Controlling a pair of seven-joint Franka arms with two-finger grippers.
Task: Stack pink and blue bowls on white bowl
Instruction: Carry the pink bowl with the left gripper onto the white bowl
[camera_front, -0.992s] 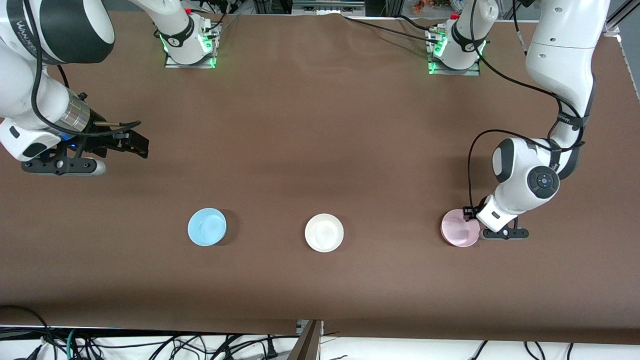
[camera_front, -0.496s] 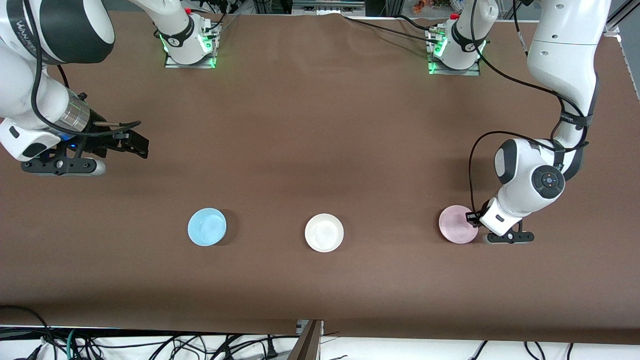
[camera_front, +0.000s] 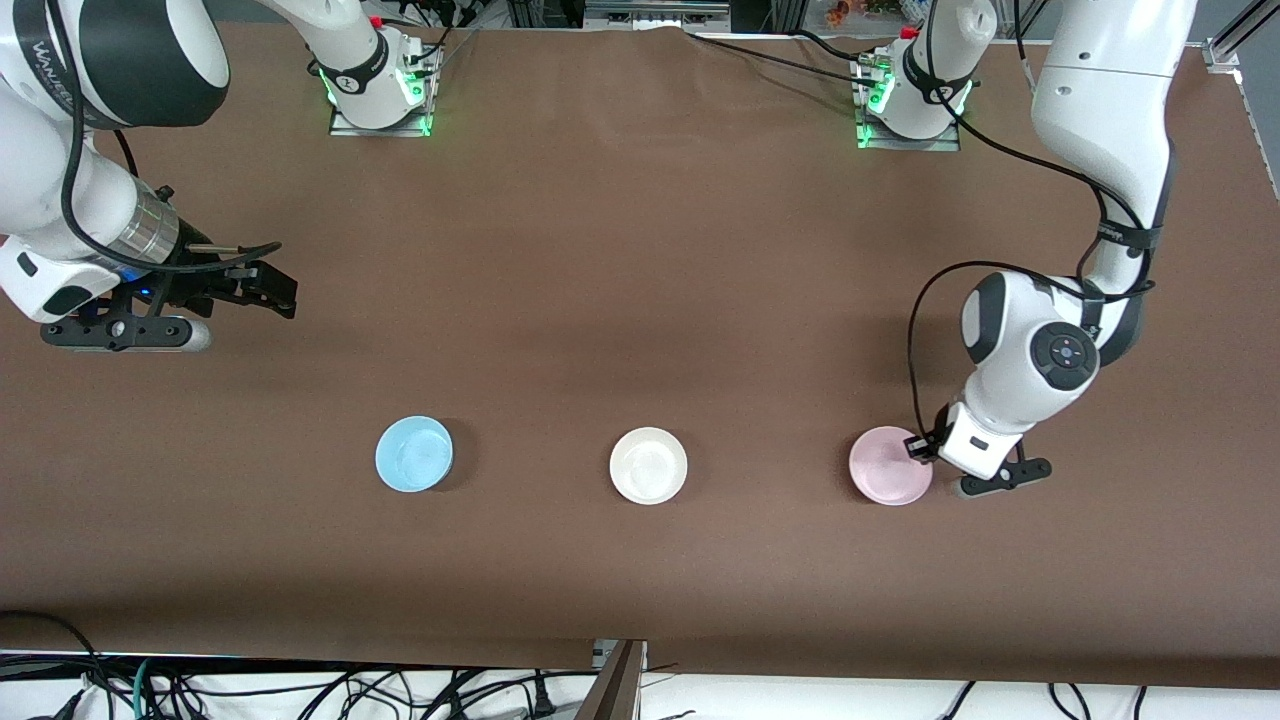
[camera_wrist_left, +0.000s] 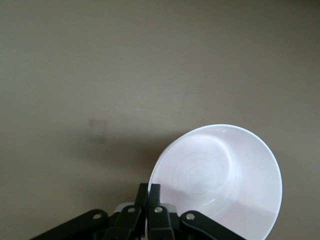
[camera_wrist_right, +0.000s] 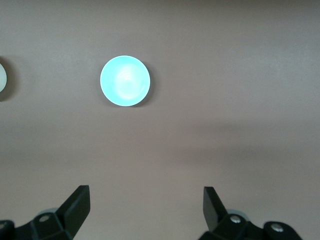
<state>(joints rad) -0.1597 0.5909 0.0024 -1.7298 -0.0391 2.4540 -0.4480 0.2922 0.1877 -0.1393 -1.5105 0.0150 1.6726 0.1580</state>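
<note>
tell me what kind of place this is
Probably a robotics lab bench: two arms bolted to a brown-covered table, loose cables along its edge, and only a pink bowl, white bowl and blue bowl set out.

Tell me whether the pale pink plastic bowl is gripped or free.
Gripped: the left gripper is shut on the pale pink plastic bowl at its rim.

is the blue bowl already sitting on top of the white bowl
No, the blue bowl rests on the table by itself, apart from the white bowl, toward the right arm's end.
</note>
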